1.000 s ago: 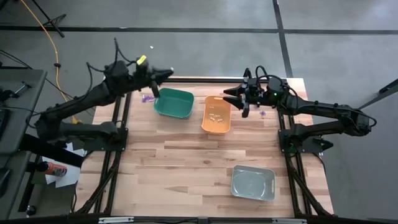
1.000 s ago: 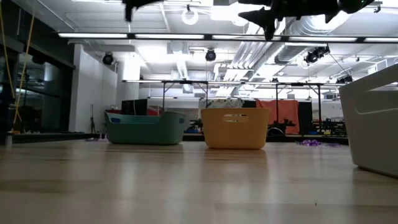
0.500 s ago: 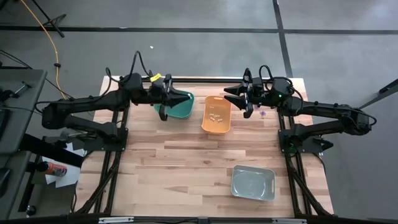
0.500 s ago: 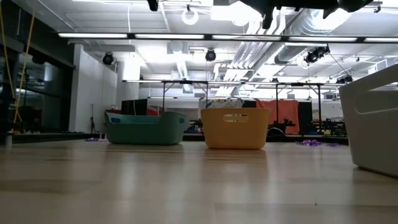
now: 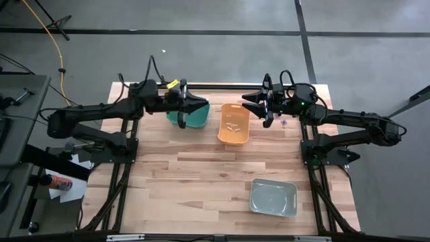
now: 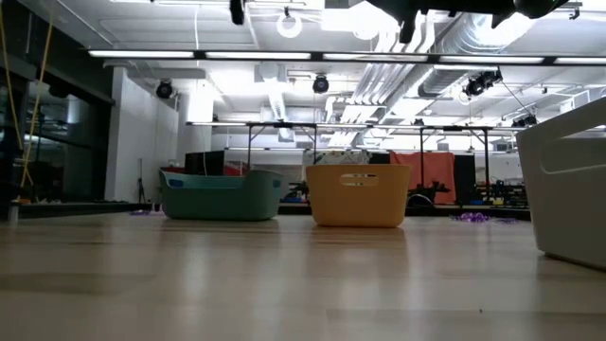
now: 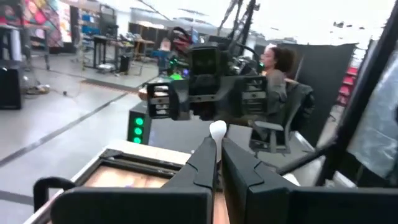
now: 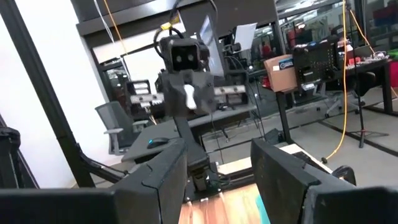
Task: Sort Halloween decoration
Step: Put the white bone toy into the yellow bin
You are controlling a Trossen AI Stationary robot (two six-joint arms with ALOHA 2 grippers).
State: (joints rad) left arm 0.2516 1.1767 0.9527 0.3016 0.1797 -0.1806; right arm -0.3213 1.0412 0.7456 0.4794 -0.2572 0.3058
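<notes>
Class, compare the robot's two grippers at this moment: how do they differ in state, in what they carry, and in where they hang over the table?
The left gripper is shut on a small white trinket; the right gripper is open and holds nothing. The left gripper hangs over the green bin; the right gripper hangs just beyond the orange bin, on its right side. Both are raised above the table's far end and point toward each other.

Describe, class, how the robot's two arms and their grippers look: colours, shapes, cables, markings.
Both arms are dark, slim, jointed bars. The left arm carries looped black cable and a small yellow tag near its wrist. The right arm has looped black cable too, with a tiny green light by the wrist. The left gripper and right gripper each end in two flat, dark, tapering fingers.
</notes>
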